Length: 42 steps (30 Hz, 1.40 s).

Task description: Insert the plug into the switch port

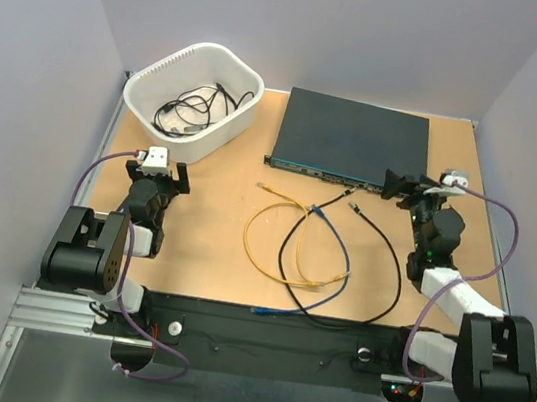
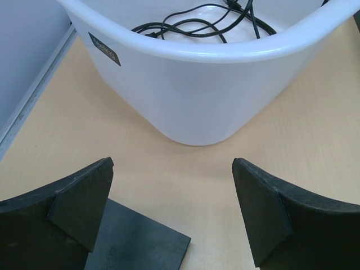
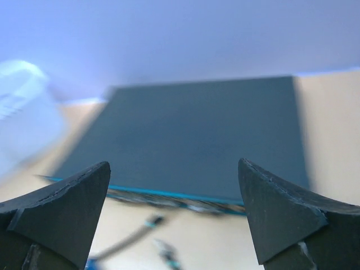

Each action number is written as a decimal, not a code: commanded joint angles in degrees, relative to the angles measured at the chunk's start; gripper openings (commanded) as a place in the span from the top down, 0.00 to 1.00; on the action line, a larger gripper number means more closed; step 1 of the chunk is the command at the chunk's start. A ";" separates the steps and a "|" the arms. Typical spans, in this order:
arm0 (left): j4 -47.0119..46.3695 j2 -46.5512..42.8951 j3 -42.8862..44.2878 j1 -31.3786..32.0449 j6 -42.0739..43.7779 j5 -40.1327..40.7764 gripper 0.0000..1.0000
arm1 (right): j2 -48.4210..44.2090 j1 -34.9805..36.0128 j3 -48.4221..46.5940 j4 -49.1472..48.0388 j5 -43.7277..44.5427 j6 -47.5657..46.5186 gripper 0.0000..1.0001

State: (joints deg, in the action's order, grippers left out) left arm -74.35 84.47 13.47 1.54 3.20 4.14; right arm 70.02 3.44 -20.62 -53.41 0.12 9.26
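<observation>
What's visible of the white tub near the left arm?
The white tub looks like glossy plastic, rounded-rectangular with a rolled rim and slots near the top. It sits upright at the table's far left corner, holding a loose black cable. A small dark label marks its wall. The open left gripper faces it, not touching.

Small flat black box [image 2: 147, 243] is seen lying flat on the table [image 2: 185, 169], only one corner shown, at the bottom of the left wrist view, apart from the white tub [image 2: 208, 95]. The switch port is in the front edge of the large dark unit at the back of the table. Plugs are left loose mid-table, none inserted: black cable's plug [image 1: 353, 207] and blue cable's plug [image 1: 316, 209] close together, yellow cable's plug [image 1: 262, 188] further left. The cables are looped and crossed over each other.
</observation>
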 commanded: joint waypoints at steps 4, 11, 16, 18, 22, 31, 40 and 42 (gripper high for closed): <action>-14.07 -1.14 0.41 0.22 1.02 0.25 0.01 | -6.39 0.51 -5.91 12.71 -17.42 28.35 0.00; -14.07 -1.06 0.41 0.22 0.93 0.25 0.01 | -9.00 10.84 -14.69 30.77 -13.26 18.55 0.00; -13.98 -1.06 0.41 0.22 0.93 0.43 0.01 | -7.97 22.99 -22.87 39.77 -9.71 15.80 0.00; -14.07 -1.15 0.41 0.22 1.02 0.25 0.01 | -6.65 28.88 -24.37 42.85 -4.88 14.48 0.00; -13.98 -1.06 0.41 0.30 1.02 0.25 0.01 | -2.54 36.89 -27.71 45.14 1.54 15.08 0.00; -14.07 -1.06 0.41 0.04 0.84 -0.01 0.01 | 22.32 49.12 -45.44 58.04 20.69 22.27 0.00; -13.90 -1.06 0.50 0.04 0.93 -0.01 0.01 | 33.95 49.03 -55.74 59.73 29.14 14.04 0.00; -13.90 -1.06 0.50 0.04 0.58 0.42 0.01 | 36.23 47.80 -58.56 59.74 28.28 12.28 0.07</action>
State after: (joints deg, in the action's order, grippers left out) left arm -74.32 84.47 13.47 1.52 3.18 4.08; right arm 104.53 52.42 -72.97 6.66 24.36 26.15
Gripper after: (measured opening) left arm 0.986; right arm 0.967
